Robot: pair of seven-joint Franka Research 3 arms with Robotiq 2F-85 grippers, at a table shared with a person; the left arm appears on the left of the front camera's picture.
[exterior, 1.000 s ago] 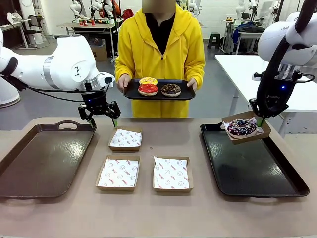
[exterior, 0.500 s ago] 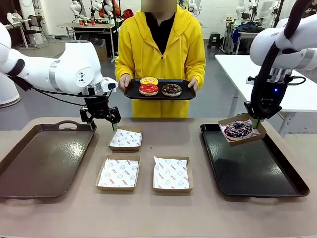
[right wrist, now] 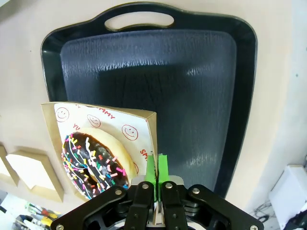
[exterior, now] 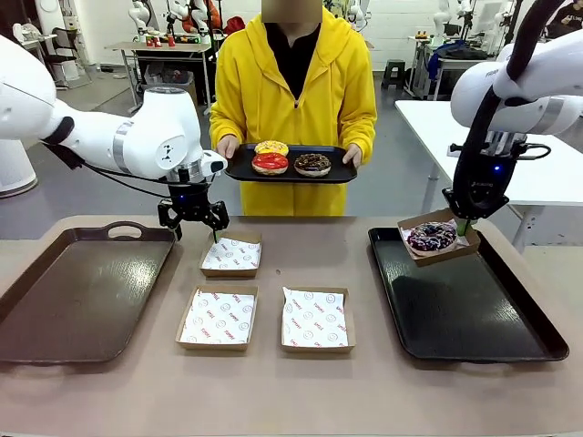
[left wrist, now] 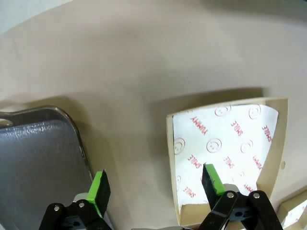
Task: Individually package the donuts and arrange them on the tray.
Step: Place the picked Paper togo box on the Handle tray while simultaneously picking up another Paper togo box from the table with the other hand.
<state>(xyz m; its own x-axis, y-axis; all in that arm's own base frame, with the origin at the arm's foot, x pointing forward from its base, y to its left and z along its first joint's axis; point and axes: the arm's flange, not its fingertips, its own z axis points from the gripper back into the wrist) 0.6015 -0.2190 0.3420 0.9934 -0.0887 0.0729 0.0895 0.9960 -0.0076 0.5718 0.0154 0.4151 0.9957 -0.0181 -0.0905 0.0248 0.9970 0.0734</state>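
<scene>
Looking right, you see your right gripper (exterior: 466, 225) pinched on the thin wall of the square cardboard box (exterior: 446, 256), sprinkled ring donut (exterior: 431, 237) inside, over the upper-left corner of the glossy black tray (exterior: 474, 314); your left gripper (exterior: 194, 234) hangs spread over a paper-lined box (exterior: 230, 271).

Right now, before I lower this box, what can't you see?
- Front view: held box underside hidden, so contact with the black tray is unclear.
- Right wrist view: near edge of the sprinkled donut, behind the right pincer.
- Front view: yellow donut half behind the red donut.
</scene>
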